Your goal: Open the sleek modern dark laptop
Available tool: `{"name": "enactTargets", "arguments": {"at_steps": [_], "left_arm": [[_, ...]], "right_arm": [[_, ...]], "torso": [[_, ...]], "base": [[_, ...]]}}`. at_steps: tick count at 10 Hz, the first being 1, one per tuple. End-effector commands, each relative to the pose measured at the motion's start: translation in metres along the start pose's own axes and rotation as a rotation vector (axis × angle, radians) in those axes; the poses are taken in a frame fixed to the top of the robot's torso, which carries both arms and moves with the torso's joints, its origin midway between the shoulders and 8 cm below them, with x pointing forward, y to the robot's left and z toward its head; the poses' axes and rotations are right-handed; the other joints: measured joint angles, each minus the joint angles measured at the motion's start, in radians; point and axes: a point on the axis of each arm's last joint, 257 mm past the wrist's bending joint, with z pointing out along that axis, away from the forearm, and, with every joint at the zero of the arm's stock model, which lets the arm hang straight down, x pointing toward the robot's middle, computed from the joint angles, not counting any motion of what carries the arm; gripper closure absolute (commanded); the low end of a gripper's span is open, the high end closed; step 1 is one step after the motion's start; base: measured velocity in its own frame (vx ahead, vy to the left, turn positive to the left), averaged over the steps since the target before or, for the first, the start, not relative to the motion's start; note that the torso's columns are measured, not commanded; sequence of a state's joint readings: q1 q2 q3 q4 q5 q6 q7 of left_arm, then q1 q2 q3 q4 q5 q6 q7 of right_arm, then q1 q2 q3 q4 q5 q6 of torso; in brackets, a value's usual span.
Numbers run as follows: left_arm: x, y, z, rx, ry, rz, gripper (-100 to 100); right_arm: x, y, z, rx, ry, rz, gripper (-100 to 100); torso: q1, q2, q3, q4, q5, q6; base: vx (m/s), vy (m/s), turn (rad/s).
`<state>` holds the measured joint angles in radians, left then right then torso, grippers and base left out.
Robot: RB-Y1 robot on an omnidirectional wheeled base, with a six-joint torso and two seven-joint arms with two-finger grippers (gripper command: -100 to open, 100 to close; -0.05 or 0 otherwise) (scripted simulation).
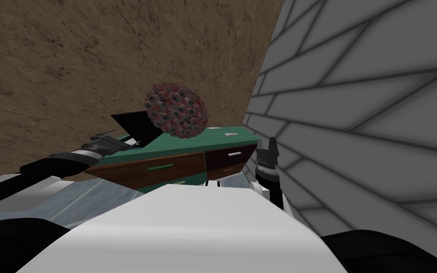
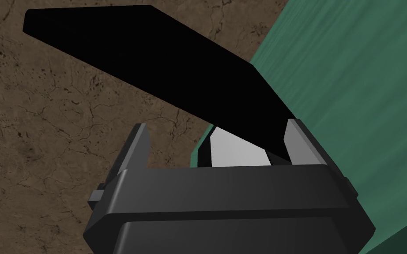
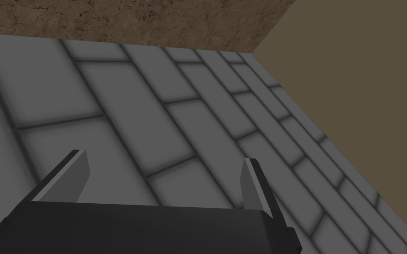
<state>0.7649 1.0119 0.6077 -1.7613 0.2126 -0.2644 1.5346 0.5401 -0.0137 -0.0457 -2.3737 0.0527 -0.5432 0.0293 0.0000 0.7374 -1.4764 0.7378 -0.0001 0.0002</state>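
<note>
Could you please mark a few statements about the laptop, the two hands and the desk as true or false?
1. The laptop lid is lifted off its light grey base. True.
2. The left hand is shut tight on the lid. False: its fingers stand open at the lid's lower edge.
3. The right hand is open and holds nothing, up by the grey tiled wall. True.
4. The speckled ball lies on the floor. False: it sits on the green desk, next to the laptop.
</note>
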Motion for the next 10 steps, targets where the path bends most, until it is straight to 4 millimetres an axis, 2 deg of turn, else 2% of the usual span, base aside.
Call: {"name": "enactTargets", "arguments": {"at_steps": [1,2,6,8,9,10], "left_arm": [[-0.020,-0.013,-0.006,0.003,-0.055,-0.054,-100],[-0.020,-0.013,-0.006,0.003,-0.055,-0.060,-100],[-0.041,-0.032,-0.011,0.012,-0.116,-0.125,-100],[-0.041,-0.033,-0.010,0.013,-0.118,-0.126,-100],[-0.046,-0.044,-0.006,0.029,-0.140,-0.126,-100],[-0.042,-0.038,-0.008,0.021,-0.127,-0.127,-100]], "right_arm": [[0.000,0.000,0.000,0.000,0.000,0.000,0],[0.000,0.000,0.000,0.000,0.000,0.000,0],[0.000,0.000,0.000,0.000,0.000,0.000,0],[0.000,0.000,0.000,0.000,0.000,0.000,0],[0.000,0.000,0.000,0.000,0.000,0.000,0],[0.000,0.000,0.000,0.000,0.000,0.000,0]], "torso": [[0.001,0.000,0.000,0.000,0.000,0.000],[0.000,0.000,0.000,0.000,0.000,0.000],[-0.001,0.001,0.000,0.000,0.000,0.000],[0.001,0.001,0.000,0.000,0.000,0.000],[0.002,0.001,0.001,0.000,0.001,0.000],[0.003,0.000,0.000,0.000,0.001,0.001]], "base": [[0.053,-0.082,0.017],[0.036,-0.065,0.010],[0.035,-0.073,0.011],[0.022,-0.045,0.005],[0.024,0.007,-0.180],[0.014,0.010,-0.057]]}}
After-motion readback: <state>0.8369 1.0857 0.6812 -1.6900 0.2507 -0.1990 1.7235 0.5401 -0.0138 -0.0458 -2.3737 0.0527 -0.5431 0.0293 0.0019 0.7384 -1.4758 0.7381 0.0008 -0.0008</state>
